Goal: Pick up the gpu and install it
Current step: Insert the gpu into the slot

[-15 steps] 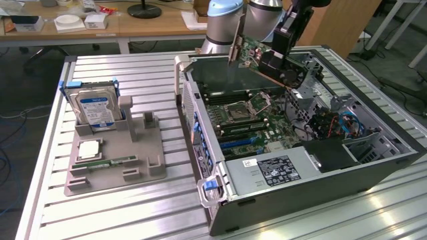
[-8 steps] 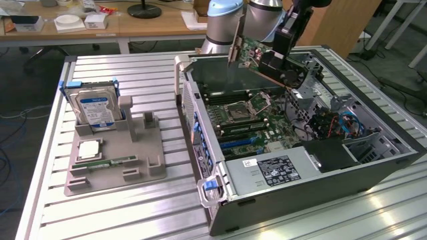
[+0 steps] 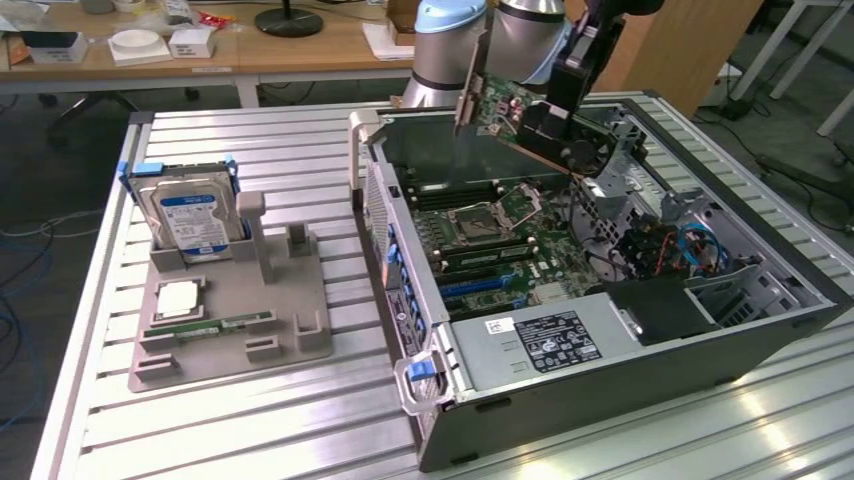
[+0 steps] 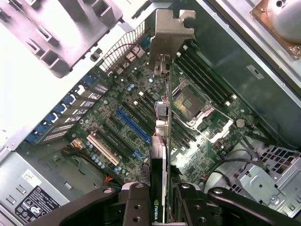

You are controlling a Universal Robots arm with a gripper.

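Note:
The gpu (image 3: 514, 110) hangs in the air above the open computer case (image 3: 601, 400), its silver bracket toward the exterior view's left. My gripper (image 3: 558, 105) is shut on the card's upper edge. In the wrist view the gpu (image 4: 160, 141) is seen edge-on, its metal bracket at the top of the picture, clamped between my black fingers (image 4: 136, 202) of the gripper (image 4: 160, 209). Below it lies the motherboard (image 4: 122, 108) with a blue expansion slot (image 4: 133, 125) and the CPU socket (image 4: 190, 101). The card is well clear of the board.
A grey parts holder (image 3: 287, 320) at the exterior view's left carries the silver hard drive (image 3: 187, 215), a processor chip (image 3: 180, 298) and a green memory stick (image 3: 220, 325). Inside the case sit the power supply (image 3: 561, 340) and drive cage with cables (image 3: 681, 245).

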